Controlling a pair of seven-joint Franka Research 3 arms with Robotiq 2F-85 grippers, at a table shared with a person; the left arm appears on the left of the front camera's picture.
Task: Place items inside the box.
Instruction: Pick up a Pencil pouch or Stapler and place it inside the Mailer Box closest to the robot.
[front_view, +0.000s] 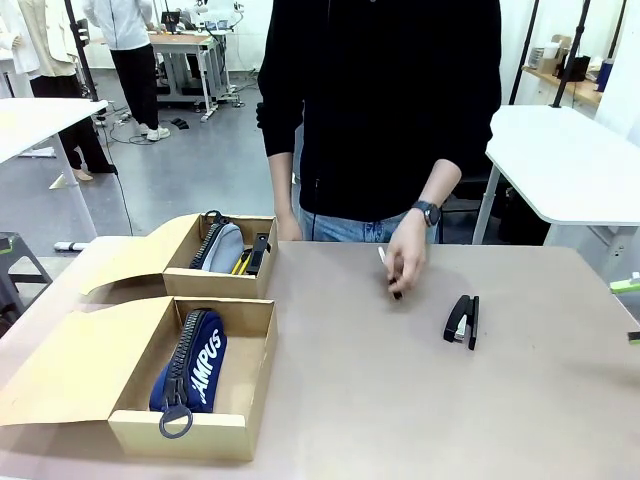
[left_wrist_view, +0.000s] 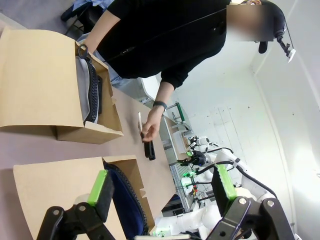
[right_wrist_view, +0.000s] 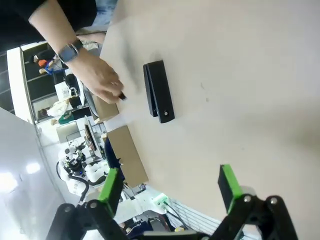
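While the hand (front_view: 405, 262) holds the pen (front_view: 382, 257) near the stapler (front_view: 462, 320) lying on the tabletop (front_view: 380, 400), my left pincer (left_wrist_view: 161, 185) and right pincer (right_wrist_view: 170, 184) hang released, empty. Reaching now, I could strike that hand or nudge the stapler askew before closing.

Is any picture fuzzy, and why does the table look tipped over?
Front view: sharp, evenly lit, only a soft shadow under the black stapler. Right wrist view: the person's hand is slightly smeared and the table looks tipped, because that camera is rolled. Left wrist view: tilted too, with a bright washed-out wall.
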